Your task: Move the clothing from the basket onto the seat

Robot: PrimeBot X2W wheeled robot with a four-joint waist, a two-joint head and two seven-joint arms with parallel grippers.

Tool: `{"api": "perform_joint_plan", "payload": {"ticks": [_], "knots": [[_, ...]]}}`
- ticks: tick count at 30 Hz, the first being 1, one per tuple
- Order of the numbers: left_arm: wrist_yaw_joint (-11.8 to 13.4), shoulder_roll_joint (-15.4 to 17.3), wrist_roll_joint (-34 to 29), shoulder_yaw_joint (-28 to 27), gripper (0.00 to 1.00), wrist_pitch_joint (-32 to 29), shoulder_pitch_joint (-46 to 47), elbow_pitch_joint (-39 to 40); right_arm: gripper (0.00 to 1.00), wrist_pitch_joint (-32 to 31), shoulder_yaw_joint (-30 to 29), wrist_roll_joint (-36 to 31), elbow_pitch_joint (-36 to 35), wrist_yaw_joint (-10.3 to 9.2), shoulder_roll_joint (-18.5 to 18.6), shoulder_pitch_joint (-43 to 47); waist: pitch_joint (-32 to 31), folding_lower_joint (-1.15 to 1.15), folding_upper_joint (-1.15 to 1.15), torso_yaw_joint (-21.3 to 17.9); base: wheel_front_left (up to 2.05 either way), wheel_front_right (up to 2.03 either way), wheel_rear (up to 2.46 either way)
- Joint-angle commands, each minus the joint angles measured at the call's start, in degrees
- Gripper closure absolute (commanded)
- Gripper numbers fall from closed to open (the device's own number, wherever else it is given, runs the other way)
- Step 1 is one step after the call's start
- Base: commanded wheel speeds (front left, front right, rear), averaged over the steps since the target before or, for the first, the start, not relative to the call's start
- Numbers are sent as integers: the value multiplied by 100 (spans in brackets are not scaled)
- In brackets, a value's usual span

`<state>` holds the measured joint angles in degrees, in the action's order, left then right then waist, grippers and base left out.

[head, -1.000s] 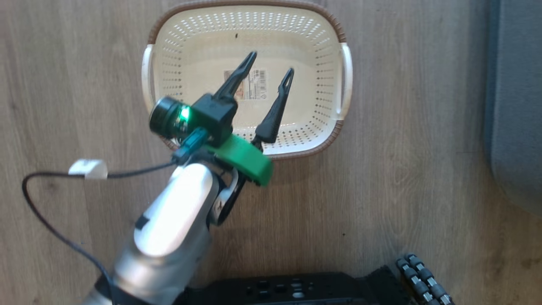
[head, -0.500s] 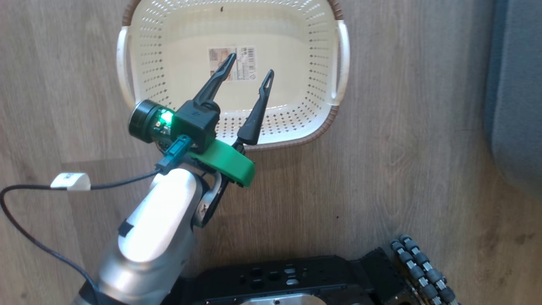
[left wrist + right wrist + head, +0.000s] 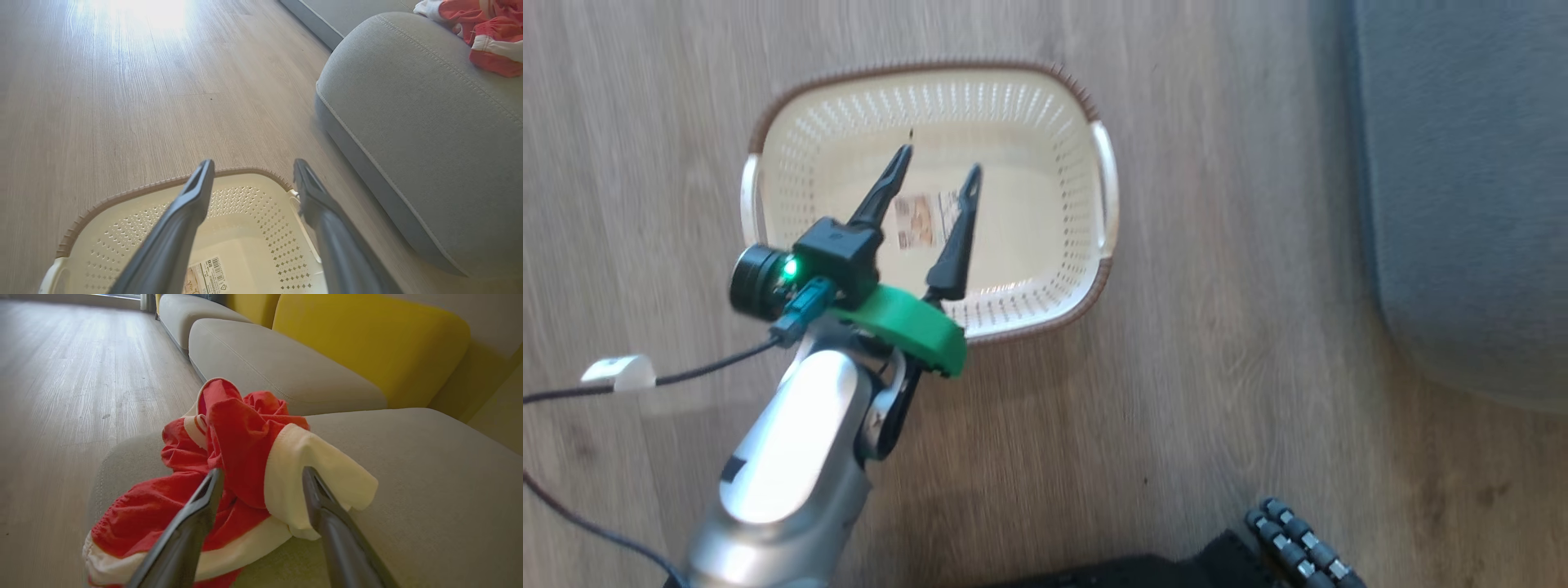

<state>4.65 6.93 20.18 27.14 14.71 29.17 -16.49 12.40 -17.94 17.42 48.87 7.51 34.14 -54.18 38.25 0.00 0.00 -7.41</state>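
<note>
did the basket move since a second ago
No. The camera shifted, not the basket: its gap to the seat on its right looks unchanged.

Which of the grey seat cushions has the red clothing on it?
The nearest cushion, just ahead of the right gripper; the clothing lies near its rounded edge, unlike the two farther cushions.

Basket [image 3: 1098,245] stands open-topped on the wood floor [image 3: 1217,367] with the left gripper [image 3: 939,161] hanging over its near half; open floor runs right to the seat [image 3: 1462,204], where heaped clothing [image 3: 237,437] lies near the floor-side edge, bare cushion beyond.
</note>
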Motion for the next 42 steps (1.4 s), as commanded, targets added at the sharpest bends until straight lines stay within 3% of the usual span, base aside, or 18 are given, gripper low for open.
{"api": "perform_joint_plan", "payload": {"ticks": [1,6,11,18,27,33,42], "knots": [[-35,111,-9,-256,0,29,-172,79,0,98,141,93,-342,-2,84,335,-530,0,0,-202,0,0,0],[-53,77,129,-711,0,29,-482,-20,0,196,582,177,-1082,-2,-302,1181,-1151,0,0,-158,0,0,0],[-405,-27,336,-1037,0,29,-786,-99,0,221,717,-243,-2016,-2,-790,2088,-1710,0,0,111,0,0,0],[-530,-63,157,-1556,0,29,-1188,-158,0,142,842,-604,-3188,-2,-1814,3163,-2250,0,0,513,0,0,0],[-517,-174,-172,-2119,0,29,-1746,-310,0,241,863,-1328,-3529,-2,-2738,4397,-2985,0,0,939,0,0,0],[-615,-237,-322,-2395,0,29,-2054,-338,0,257,966,-1690,-3619,-2,-3054,4922,-3252,0,0,1004,0,0,0],[-679,-309,-505,-2636,0,29,-2072,-323,0,259,1137,-1712,-3683,-2,-3123,5059,-3279,0,0,987,0,0,0]]}}
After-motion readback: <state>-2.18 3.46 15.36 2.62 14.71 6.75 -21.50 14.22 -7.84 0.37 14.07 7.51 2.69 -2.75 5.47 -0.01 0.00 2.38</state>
